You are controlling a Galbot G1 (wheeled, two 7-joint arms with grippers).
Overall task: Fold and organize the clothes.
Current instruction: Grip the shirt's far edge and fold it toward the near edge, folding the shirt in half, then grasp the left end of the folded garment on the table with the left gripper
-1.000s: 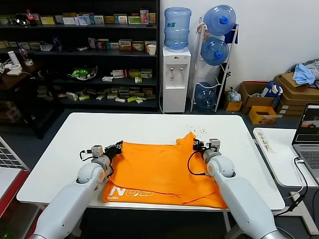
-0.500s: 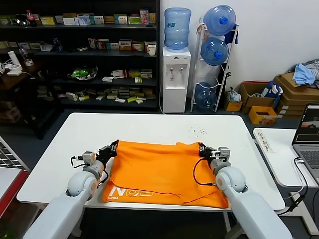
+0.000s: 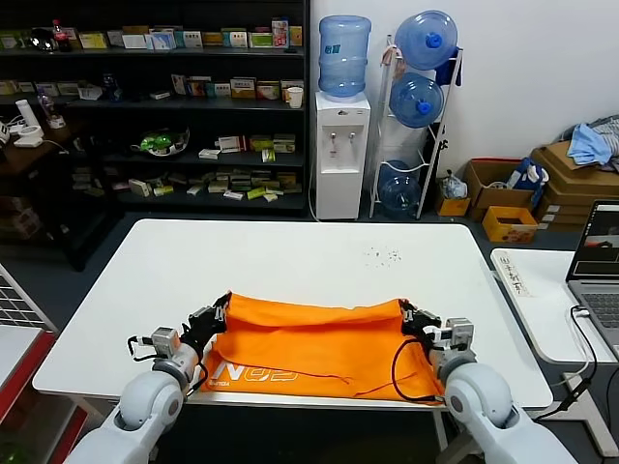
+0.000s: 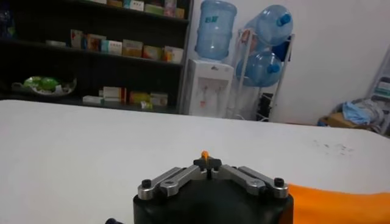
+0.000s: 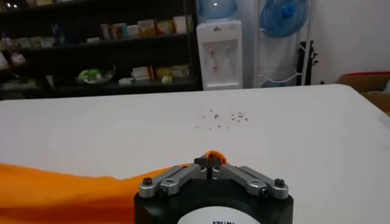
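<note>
We are mid-fold: our left gripper (image 3: 219,311) and right gripper (image 3: 408,314) each stay clamped on a far corner of the orange T-shirt (image 3: 309,343), which lies along the near edge of the white table (image 3: 290,256). Next, we judge, lay the edge down evenly and release. The fingertips are plainly visible.

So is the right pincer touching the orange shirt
Touching. The right wrist view shows the right pincer shut on a bit of the shirt; the head view agrees.
</note>
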